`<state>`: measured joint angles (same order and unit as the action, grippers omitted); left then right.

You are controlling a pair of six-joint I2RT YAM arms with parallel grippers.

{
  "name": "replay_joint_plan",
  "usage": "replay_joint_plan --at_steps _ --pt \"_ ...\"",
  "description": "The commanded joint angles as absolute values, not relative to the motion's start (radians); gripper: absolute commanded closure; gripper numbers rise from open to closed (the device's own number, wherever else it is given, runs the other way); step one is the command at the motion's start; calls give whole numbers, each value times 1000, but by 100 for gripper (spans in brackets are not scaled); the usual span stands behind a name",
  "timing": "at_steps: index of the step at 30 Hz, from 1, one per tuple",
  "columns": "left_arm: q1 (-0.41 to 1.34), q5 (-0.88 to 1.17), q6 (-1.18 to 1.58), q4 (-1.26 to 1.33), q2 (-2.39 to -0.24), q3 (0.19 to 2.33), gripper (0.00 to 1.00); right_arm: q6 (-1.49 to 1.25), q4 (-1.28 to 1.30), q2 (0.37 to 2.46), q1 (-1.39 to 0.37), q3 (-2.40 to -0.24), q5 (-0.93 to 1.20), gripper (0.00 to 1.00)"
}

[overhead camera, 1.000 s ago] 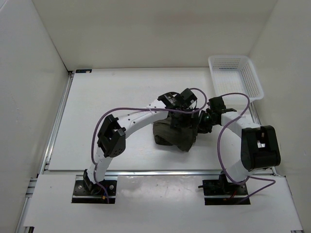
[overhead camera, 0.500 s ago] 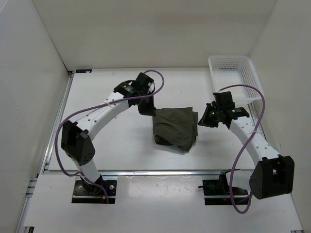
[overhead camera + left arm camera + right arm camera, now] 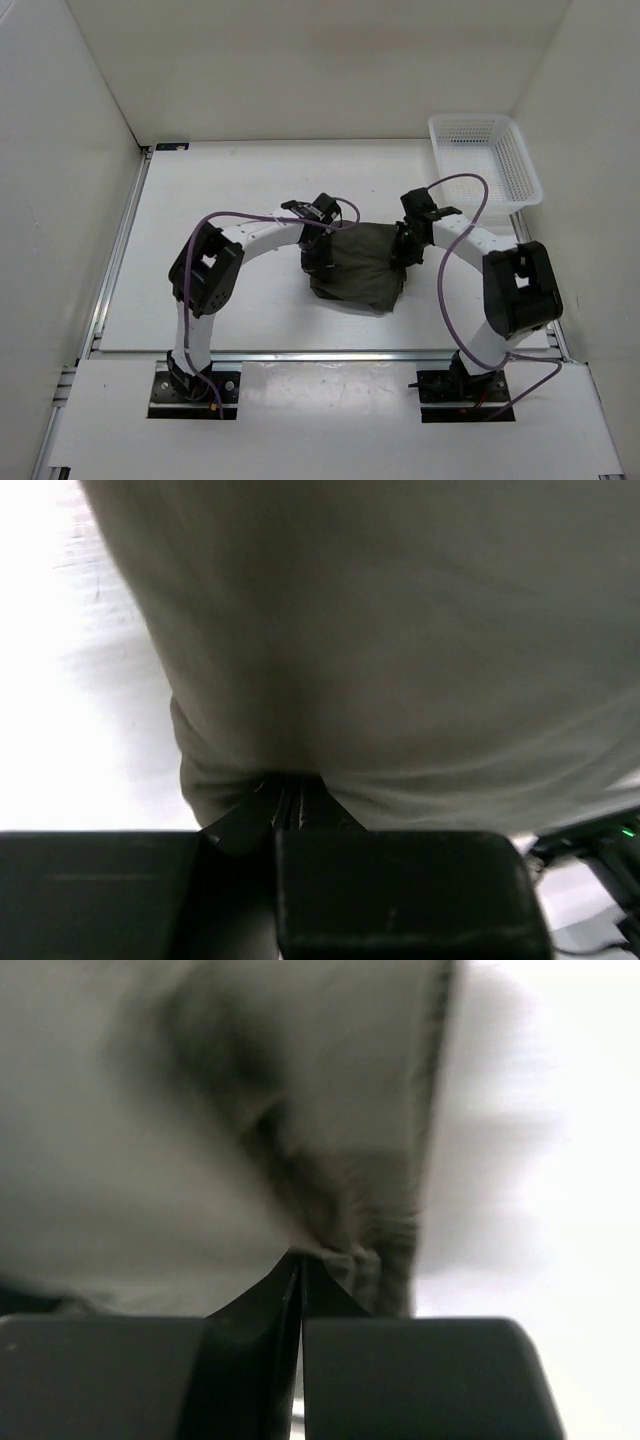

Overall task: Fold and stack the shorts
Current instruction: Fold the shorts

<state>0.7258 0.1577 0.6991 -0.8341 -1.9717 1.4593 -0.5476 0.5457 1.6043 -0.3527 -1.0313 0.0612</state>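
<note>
1. The dark olive-green, wrinkly fabric shorts (image 3: 358, 268) sit in a loosely folded, rumpled heap around the middle of the white table (image 3: 230, 190), between the two arms.
2. The left gripper (image 3: 318, 258) is down at the left edge of the heap. In its wrist view we see its black fingertips (image 3: 243, 825) pressed together, with a bunch of cloth puckering right where they meet, so it's pinched closed on the shorts.
3. The right gripper (image 3: 402, 246) is at the upper right edge of the heap. Its wrist view is pretty blurry, but we can make out the dark fingertips (image 3: 250, 1300) squeezed tight against each other, with the stitched hem gathering into little pleats at the tip. So we'd call that clamped onto the shorts too.
4. The white plastic mesh basket (image 3: 482, 160) is in the far right corner of the table, well apart from the shorts.
5. Purple cables (image 3: 455, 290) loop along both arms.
</note>
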Motion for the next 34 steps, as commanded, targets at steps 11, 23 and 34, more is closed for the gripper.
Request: replay_joint_plan --at_steps 11,23,34 --pt "747 81 615 -891 -1913 1489 89 -598 587 1565 -360 -1086 -47 94" --pt "710 -212 531 -1193 -1507 1836 1 -519 860 1157 -351 -1281 -446 1" --pt "620 -497 689 -1192 -1030 1572 1 -532 956 890 -342 -1238 -653 1"
